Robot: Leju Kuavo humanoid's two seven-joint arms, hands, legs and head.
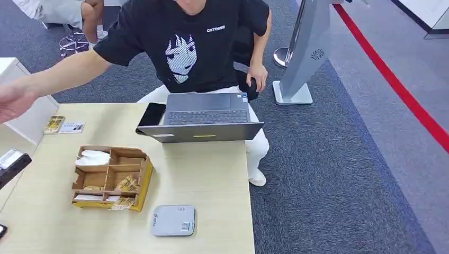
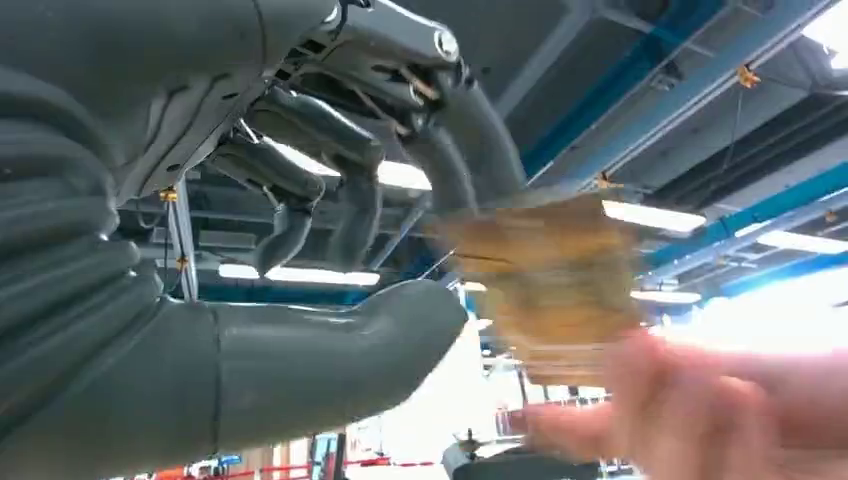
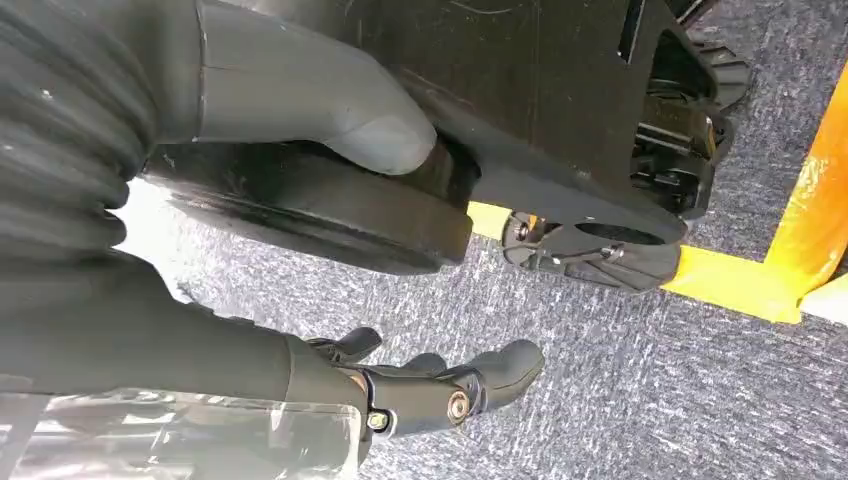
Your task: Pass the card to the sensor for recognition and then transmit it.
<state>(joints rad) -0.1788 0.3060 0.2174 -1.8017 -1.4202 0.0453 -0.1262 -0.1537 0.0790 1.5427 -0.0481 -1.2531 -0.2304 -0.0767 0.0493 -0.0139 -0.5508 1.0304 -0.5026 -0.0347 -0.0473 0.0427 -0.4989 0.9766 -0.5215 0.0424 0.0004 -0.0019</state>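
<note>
Card (image 2: 545, 285), gold and blurred, sits in the left wrist view between the left hand (image 2: 330, 260) and a person's hand (image 2: 700, 420). Touches the tip of one dark finger (image 2: 480, 150) of the left hand, with the grey thumb (image 2: 330, 360) just beside its lower corner; cannot tell whether thumb and finger pinch it. Pinched along its other edge by the person's blurred fingers.

From the head view, the person's hand (image 1: 13, 100) reaches out at the far left, over the left edge of the desk (image 1: 212, 174). On the desk, a cardboard divided box (image 1: 111, 177) lies left of centre, with gold cards in its near compartments and something white in its far-left one. A grey card reader (image 1: 173, 220) lies just near of the box, to its right. An open laptop (image 1: 204, 116) stands at the far edge, a black phone (image 1: 152, 115) touching its left side. Two small cards (image 1: 63, 125) lie at the far left. The person (image 1: 185, 47), in a black printed T-shirt, sits behind the laptop.

Right hand (image 3: 420, 385) hangs over grey carpet (image 3: 620, 390), fingers held out nearly straight, nothing in them.
</note>
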